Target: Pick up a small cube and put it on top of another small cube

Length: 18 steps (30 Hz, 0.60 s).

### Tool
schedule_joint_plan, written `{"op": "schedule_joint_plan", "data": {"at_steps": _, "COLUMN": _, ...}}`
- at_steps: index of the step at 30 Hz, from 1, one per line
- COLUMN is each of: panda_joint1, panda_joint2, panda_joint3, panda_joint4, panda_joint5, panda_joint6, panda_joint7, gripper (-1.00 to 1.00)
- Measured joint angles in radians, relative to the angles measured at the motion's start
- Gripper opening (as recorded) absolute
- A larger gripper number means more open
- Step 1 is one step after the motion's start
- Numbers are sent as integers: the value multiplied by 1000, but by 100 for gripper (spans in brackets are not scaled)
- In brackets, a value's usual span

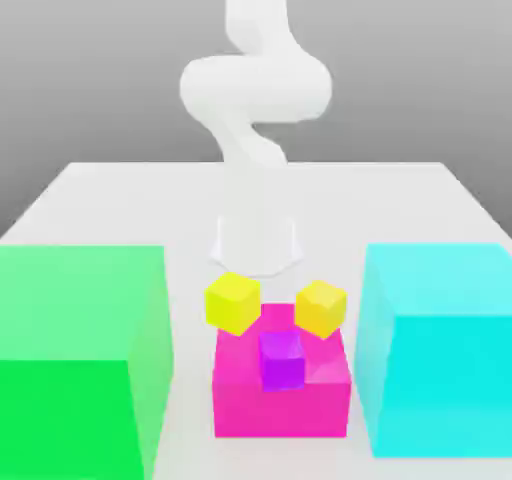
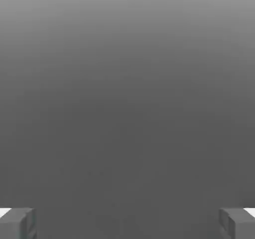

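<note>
Plainly, the claw (image 2: 127, 223) stood wide open, with nothing between its fingers (image 2: 29, 224). Outward from it, in the exterior view, the arm (image 1: 256, 88) rose at twelve o'clock from the big pink block (image 1: 280, 410). Around the violet cube (image 1: 283, 361), seen against that block, one yellow cube (image 1: 232, 303) sat tilted at eleven and another yellow cube (image 1: 321, 309) at one; the green block (image 1: 65, 408) lay toward nine, the cyan block (image 1: 440, 383) toward three. Where the task's small cube stood, I could not tell for certain, pink against pink. It would probably have handled light, stiff and a little slippery, hardly fragile; I judged it best taken by two opposite upright faces, at mid-height, squarely, lest a corner grip let it twist.
</note>
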Motion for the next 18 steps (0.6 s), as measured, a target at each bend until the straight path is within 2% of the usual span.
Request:
{"op": "schedule_joint_plan", "data": {"at_steps": 5, "panda_joint1": 102, "panda_joint2": 105, "panda_joint3": 162, "panda_joint4": -156, "panda_joint5": 153, "panda_joint6": 171, "panda_joint7": 202, "gripper": 0}}
{"op": "schedule_joint_plan", "data": {"at_steps": 15, "panda_joint1": 239, "panda_joint2": 369, "panda_joint3": 508, "panda_joint4": -473, "panda_joint5": 383, "panda_joint6": 490, "panda_joint7": 623, "gripper": 0}}
{"op": "schedule_joint_plan", "data": {"at_steps": 18, "panda_joint1": 208, "panda_joint2": 466, "panda_joint3": 602, "panda_joint4": -541, "panda_joint5": 371, "panda_joint6": 531, "panda_joint7": 733, "gripper": 0}}
